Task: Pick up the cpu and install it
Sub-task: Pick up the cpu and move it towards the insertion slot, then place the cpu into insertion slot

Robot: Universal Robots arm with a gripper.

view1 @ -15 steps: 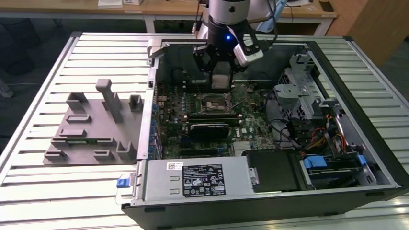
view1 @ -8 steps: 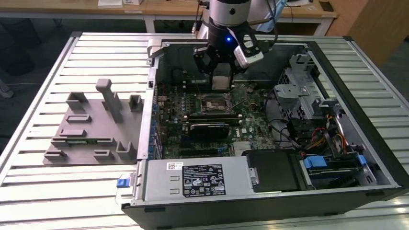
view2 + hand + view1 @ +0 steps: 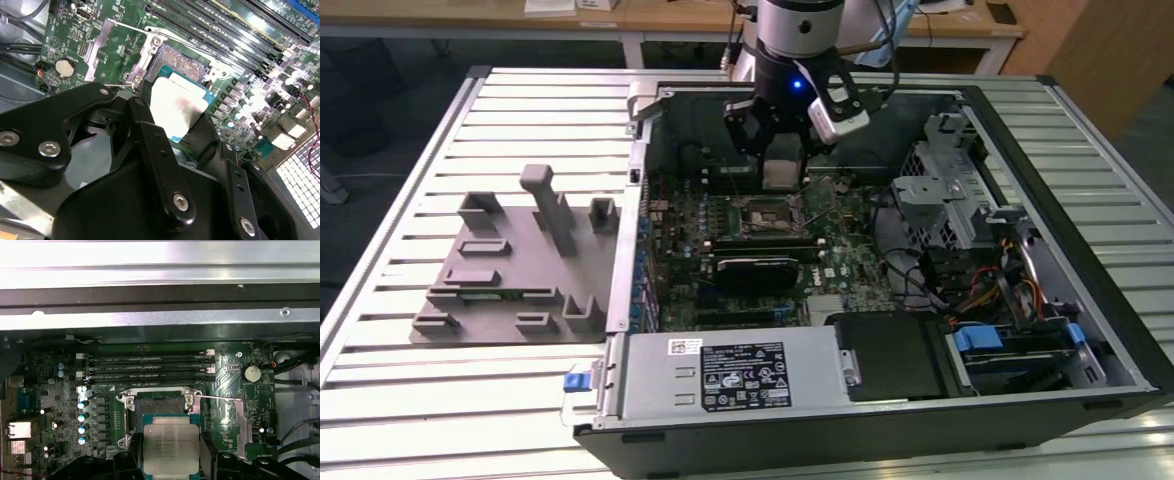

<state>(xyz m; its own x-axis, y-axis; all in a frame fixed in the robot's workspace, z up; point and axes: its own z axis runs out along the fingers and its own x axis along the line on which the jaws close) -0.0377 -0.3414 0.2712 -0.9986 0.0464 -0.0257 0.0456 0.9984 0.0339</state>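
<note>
The cpu (image 3: 167,447) is a flat square chip with a pale silver top, and my gripper (image 3: 169,462) is shut on it, one black finger (image 3: 131,462) on each side edge. It hangs just above the motherboard beside the open black-framed socket (image 3: 162,405), partly overlapping the socket's edge. In the second wrist view the cpu (image 3: 177,107) shows pale between the fingers (image 3: 150,135), with the socket (image 3: 177,62) and its raised metal frame beyond. In the exterior view the gripper (image 3: 781,180) reaches into the open computer case, just above the socket (image 3: 767,215).
Grey holder blocks (image 3: 520,260) sit on the slatted table at the exterior view's left. Inside the case are the power supply (image 3: 727,375), a drive cage (image 3: 961,200) and cables. Memory slots (image 3: 147,370) and a coin battery (image 3: 251,373) flank the socket.
</note>
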